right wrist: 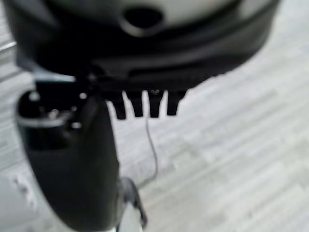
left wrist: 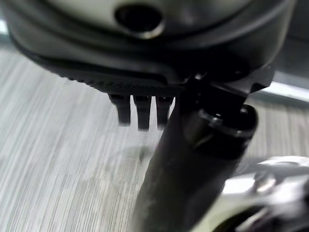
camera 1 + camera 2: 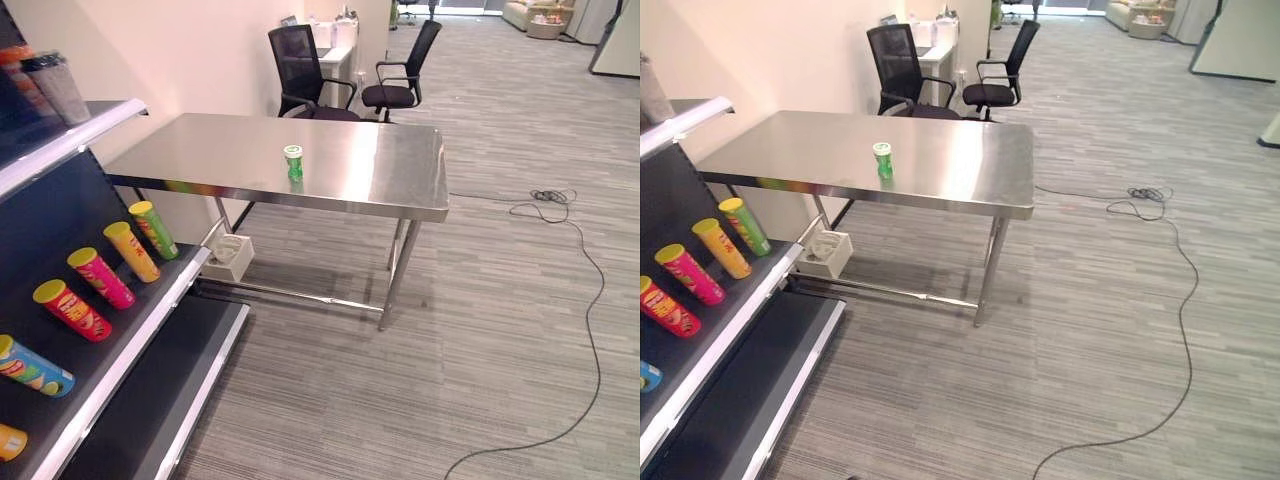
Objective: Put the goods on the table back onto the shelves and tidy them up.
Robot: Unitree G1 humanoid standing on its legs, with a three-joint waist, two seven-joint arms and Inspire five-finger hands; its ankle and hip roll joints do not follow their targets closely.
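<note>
Both hands are seen in their own wrist views, hanging over grey carpet: the left hand (image 2: 145,104) and the right hand (image 1: 145,99) each have straight, relaxed fingers (image 2: 143,113) pointing down, and nothing is held by either.

Ordered by size, the carpeted floor (image 3: 480,330) is spread across the room. A long stainless-steel surface (image 3: 230,150) on metal legs is placed against the pale wall. To the robot's left, a dark shelf unit (image 3: 120,400) with white-edged tiers is seen. Two black mesh office chairs (image 3: 305,70) are parked beyond the far end of the surface.

On the middle tier of the shelf, several tall snack tubes (image 3: 130,250) are stood upright side by side with yellow lids on top: green, yellow, pink and red, with a blue one nearer the camera. A white crate (image 3: 230,258) is set on the floor beside the shelf's end, under the surface.

One small green can (image 3: 293,163) with a white lid is stood upright near the front edge of the surface, well apart from both hands.
</note>
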